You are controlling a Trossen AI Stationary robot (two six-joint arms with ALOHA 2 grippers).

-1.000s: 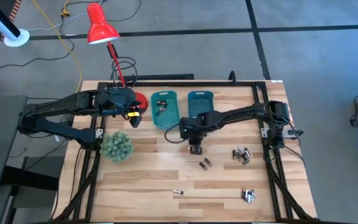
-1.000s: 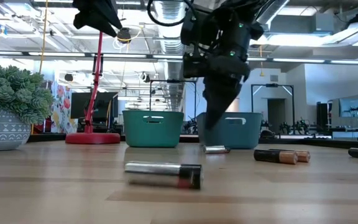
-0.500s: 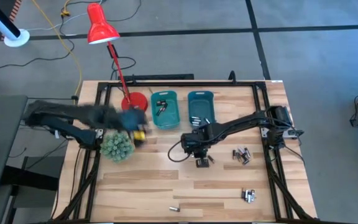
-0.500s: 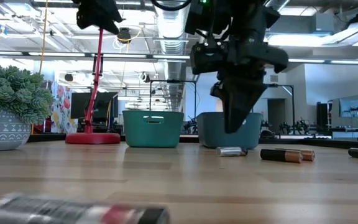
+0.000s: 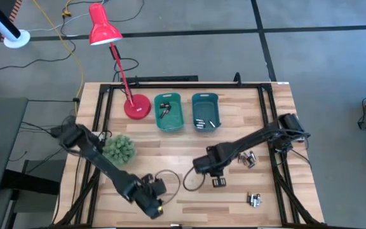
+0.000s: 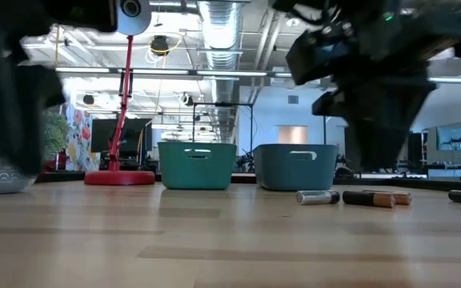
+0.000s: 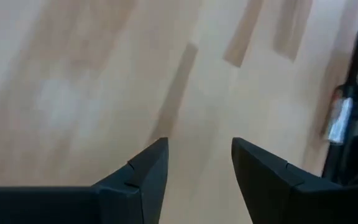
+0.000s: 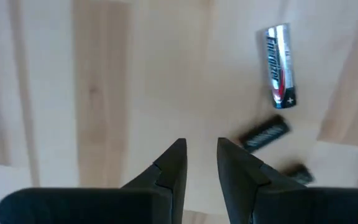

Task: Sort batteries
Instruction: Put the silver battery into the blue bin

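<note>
Batteries lie scattered on the wooden table: a cluster (image 5: 246,159) at the right, another (image 5: 254,200) near the front right, and more inside the two teal bins (image 5: 168,112) (image 5: 204,111). My right gripper (image 5: 218,180) points down over bare wood, open by a narrow gap (image 8: 200,152). A silver battery (image 8: 278,67) and two dark ones (image 8: 263,134) lie just beyond it. My left gripper (image 5: 152,205) hangs open near the front edge, with nothing between its fingers (image 7: 199,152). A silver battery (image 7: 339,119) lies off to one side of it.
A green spiky plant (image 5: 119,149) stands at the left, close to my left arm. A red lamp (image 5: 103,28) has its base (image 5: 136,106) at the far left beside the bins. Black frame rails run along the table's sides (image 5: 283,172). Cable loops hang from my grippers mid-table (image 5: 170,181).
My left gripper has swung fast from beside the lamp base and bins, past the plant, down toward the table's near edge. My right gripper has moved toward the near edge and a little right. A silver battery has rolled toward the near edge and out of the low view.
</note>
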